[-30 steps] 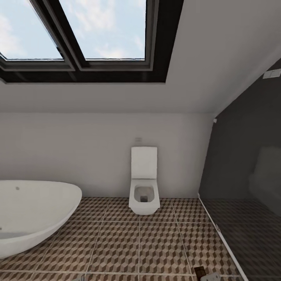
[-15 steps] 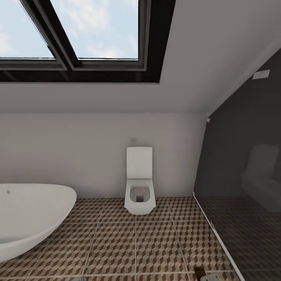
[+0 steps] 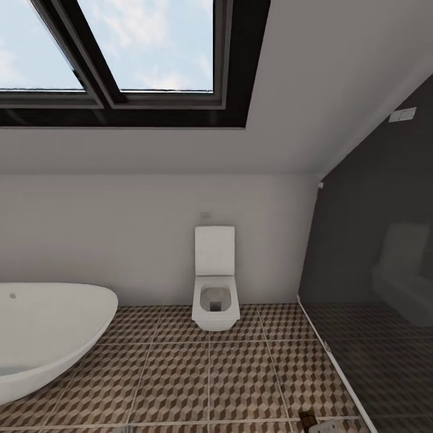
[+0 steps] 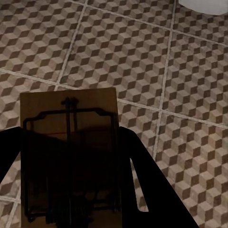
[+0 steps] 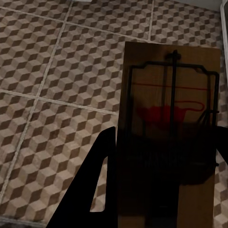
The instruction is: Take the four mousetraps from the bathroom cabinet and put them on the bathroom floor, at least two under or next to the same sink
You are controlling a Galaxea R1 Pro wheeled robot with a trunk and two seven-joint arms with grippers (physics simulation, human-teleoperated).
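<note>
In the left wrist view, my left gripper [image 4: 69, 137] is shut on a mousetrap [image 4: 69, 102], a tan board with dark wire, held above the bathroom floor [image 4: 180, 71]. My right gripper [image 5: 166, 137] is likewise shut on a second mousetrap [image 5: 171, 80] with a red mark, over the cube-patterned tiles [image 5: 57, 95]. A brown corner of a mousetrap [image 3: 308, 419] peeks in at the bottom edge of the head view. The cabinet and the sink are out of view.
A white toilet [image 3: 214, 297] stands against the far wall. The curved white bathtub [image 3: 48, 337] fills the left side. A dark glass partition [image 3: 373, 337] with a white floor rail closes off the right. Patterned tiles [image 3: 228, 373] lie between them.
The head camera swung slightly right at first, so toilet and tub slid left in the picture, then held still. Nothing in the room itself has moved.
</note>
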